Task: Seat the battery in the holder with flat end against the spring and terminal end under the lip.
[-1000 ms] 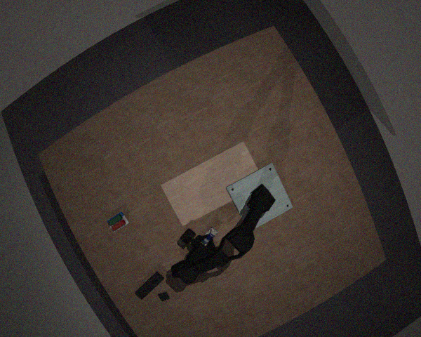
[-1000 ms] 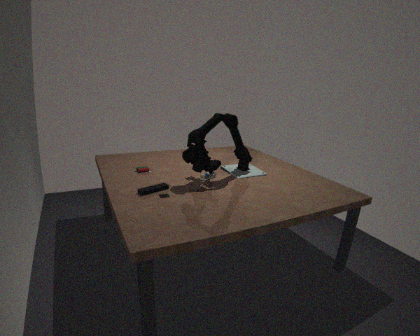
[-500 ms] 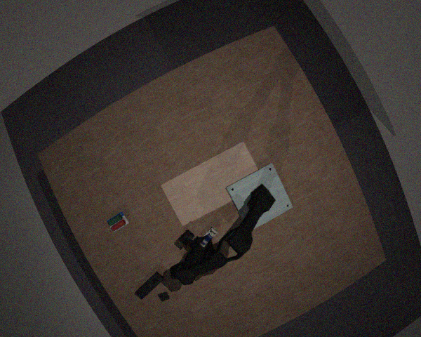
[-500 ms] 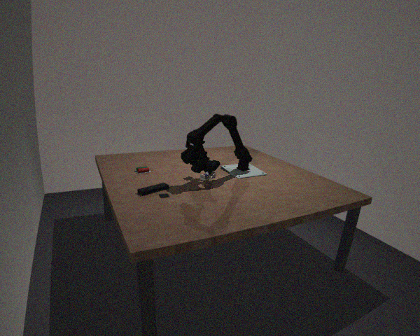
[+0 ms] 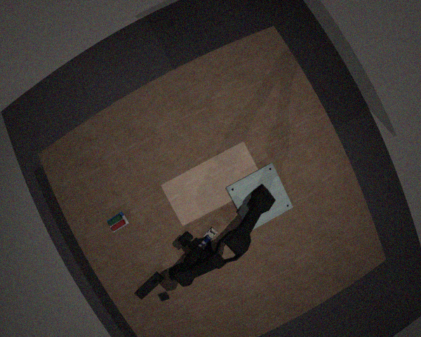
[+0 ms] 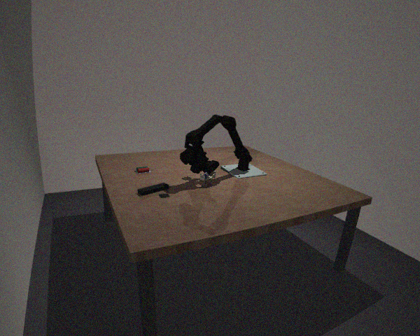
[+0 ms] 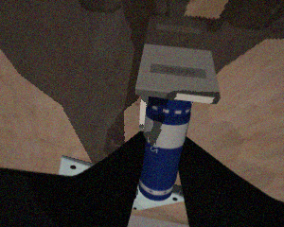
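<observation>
The gripper (image 7: 162,163) clamps the blue battery (image 7: 163,147), whose far end sits under the grey holder (image 7: 176,71) block.

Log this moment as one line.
claw: shut on battery | battery: far end at holder end block | release: not yet

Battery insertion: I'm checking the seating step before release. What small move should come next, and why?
Probably lower the near end gently. The end effector grips the battery, whose far end meets the holder end block, hiding the spring; whether it lies flat is unclear.
</observation>
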Available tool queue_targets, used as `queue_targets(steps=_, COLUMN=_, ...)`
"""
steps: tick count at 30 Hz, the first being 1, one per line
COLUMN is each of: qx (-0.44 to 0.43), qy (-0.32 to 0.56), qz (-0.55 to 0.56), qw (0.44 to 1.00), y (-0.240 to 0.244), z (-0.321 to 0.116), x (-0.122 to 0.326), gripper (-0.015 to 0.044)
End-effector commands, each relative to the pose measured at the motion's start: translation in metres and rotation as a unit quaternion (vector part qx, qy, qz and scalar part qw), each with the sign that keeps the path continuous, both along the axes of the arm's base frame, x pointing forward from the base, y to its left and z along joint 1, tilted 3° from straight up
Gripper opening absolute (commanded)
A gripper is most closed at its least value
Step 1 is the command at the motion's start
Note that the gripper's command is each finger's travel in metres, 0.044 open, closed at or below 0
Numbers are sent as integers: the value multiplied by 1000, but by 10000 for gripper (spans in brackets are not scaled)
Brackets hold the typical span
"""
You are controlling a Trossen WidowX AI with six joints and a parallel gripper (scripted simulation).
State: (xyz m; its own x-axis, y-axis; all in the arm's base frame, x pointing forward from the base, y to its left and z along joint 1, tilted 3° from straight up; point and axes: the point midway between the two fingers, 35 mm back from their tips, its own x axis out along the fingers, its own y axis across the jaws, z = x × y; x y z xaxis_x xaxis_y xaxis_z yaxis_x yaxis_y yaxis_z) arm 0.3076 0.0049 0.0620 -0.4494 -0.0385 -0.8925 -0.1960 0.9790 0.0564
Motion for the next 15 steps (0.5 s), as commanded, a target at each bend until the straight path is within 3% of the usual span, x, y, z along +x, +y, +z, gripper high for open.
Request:
queue_targets(steps=1, qx=1, qy=-6, qz=-2, qw=1000, y=1, z=-2, x=5, gripper=78)
queue_targets(steps=15, qx=10, qy=-40, qz=-5, qw=999, y=0, z=-3, x=3, gripper=78)
